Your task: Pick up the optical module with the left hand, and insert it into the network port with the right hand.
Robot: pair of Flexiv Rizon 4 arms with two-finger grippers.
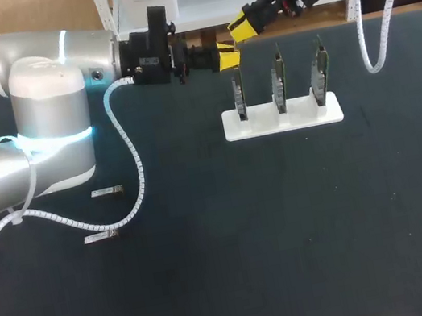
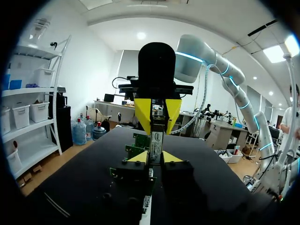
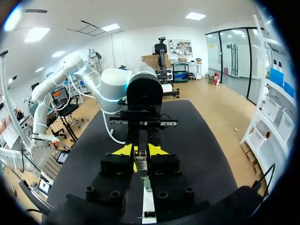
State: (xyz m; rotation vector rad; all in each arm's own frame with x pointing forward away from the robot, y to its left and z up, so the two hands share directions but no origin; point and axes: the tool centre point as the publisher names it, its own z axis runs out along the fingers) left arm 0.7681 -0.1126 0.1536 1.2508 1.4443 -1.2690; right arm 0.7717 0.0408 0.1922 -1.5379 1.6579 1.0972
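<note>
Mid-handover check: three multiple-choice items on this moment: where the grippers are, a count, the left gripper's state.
1. Where do the left gripper and right gripper meet?
A) at the table's near edge
B) by the leftmost board of the white stand
C) past the stand's right end

2. How many boards stand in it?
A) two
B) three
C) five

3. The left gripper is:
A) open, empty
B) shut on a board
C) shut on the optical module

Answers:
1 B, the head view shows them facing each other there.
2 B, three stand upright.
3 C, the left wrist view shows it between its fingers.
</note>
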